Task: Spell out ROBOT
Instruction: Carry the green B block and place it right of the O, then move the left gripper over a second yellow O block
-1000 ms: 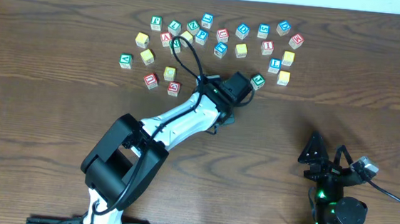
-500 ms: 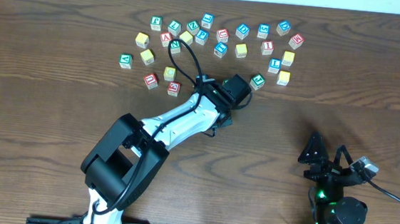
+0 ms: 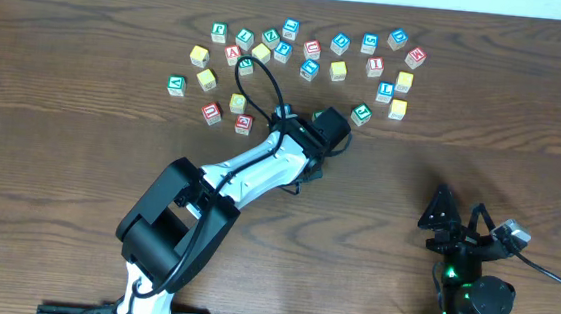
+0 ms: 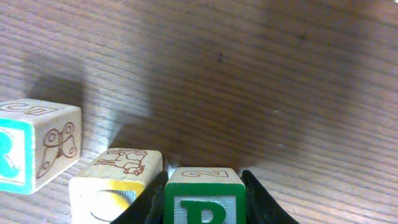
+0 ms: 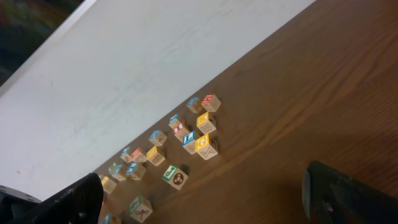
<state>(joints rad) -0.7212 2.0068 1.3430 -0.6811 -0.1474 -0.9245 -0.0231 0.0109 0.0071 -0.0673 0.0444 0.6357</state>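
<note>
Seen from overhead, the left arm [image 3: 260, 165] reaches toward 1 o'clock across the table [image 3: 60, 160]. Its wrist housing covers the left gripper [image 3: 321, 120], so that view hides the jaws and what they hold. The left wrist camera fills this in: the dark fingers [image 4: 149, 202] are clamped on either side of the green R block [image 4: 205, 199], at 6 o'clock in that frame. A yellow block [image 4: 115, 180] crowds it at 9 o'clock, with a blue-lettered block [image 4: 31, 146] beyond. Overhead, the scattered letter blocks [image 3: 312, 49] arc from 9 to 2 o'clock around the gripper. A black cable loop [image 3: 256, 80] crosses some of them, and a green block [image 3: 361, 112] sits just beside it at 2 o'clock. The right gripper [image 3: 444, 212] hangs well apart at 4 o'clock, and its wrist view shows its fingers [image 5: 81, 199] spread wide and holding nothing.
</note>
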